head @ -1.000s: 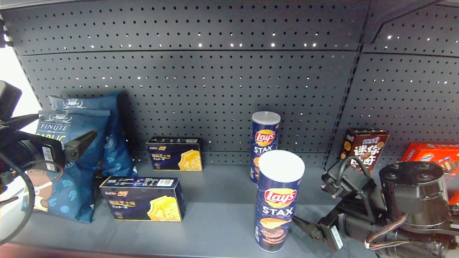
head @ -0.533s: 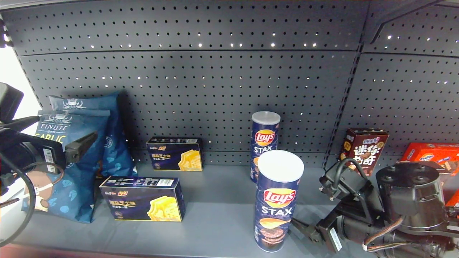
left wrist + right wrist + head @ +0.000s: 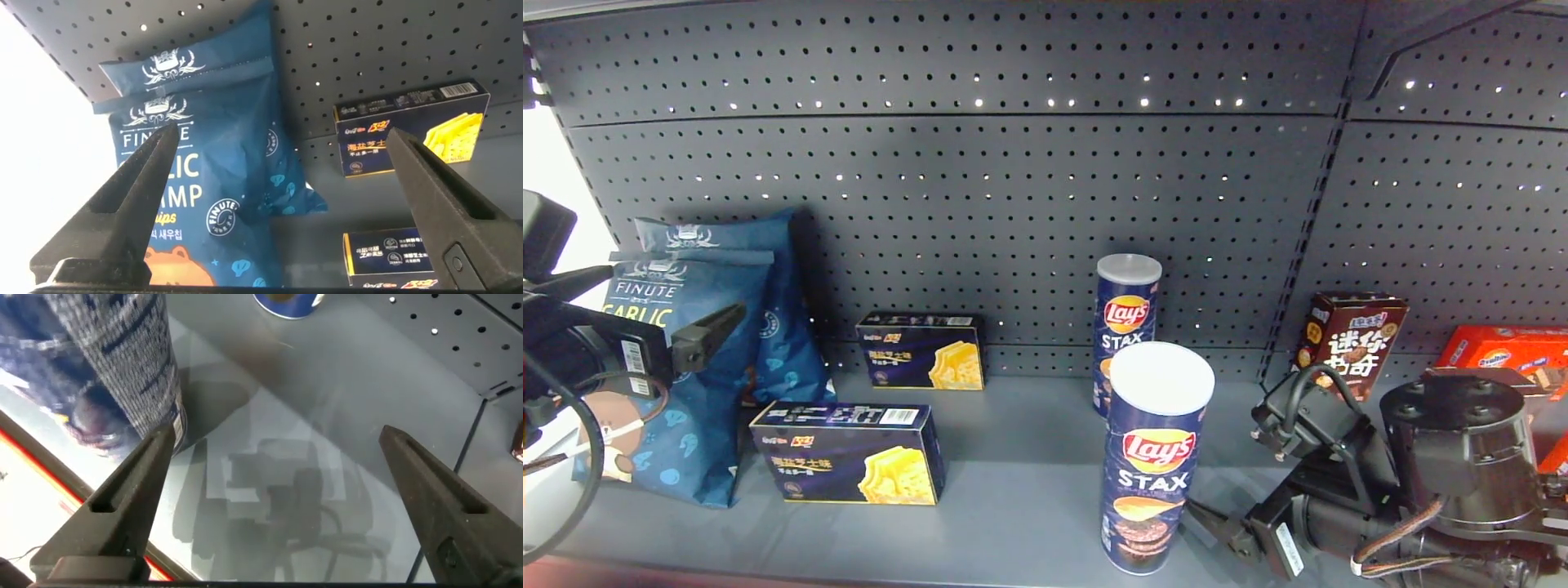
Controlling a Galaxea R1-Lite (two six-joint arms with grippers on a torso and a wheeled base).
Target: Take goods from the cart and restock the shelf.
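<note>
On the grey shelf [image 3: 1013, 490] the near chip can [image 3: 1156, 457] stands placed; right gripper [image 3: 278, 441] beside it and left gripper [image 3: 282, 135] both gape empty; more restocking likely remains.

At left end of shelf [image 3: 1021, 498], front bag [image 3: 678, 384] overlapping back bag [image 3: 776, 327]. Right of these, front box [image 3: 849, 453] near front edge, back box [image 3: 921, 351] behind. Mid-shelf, front can [image 3: 1152, 457] before back can [image 3: 1125, 318].

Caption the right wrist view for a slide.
Right gripper, jaws open, next to the front chip can standing on the grey shelf, with a second can behind it.
</note>
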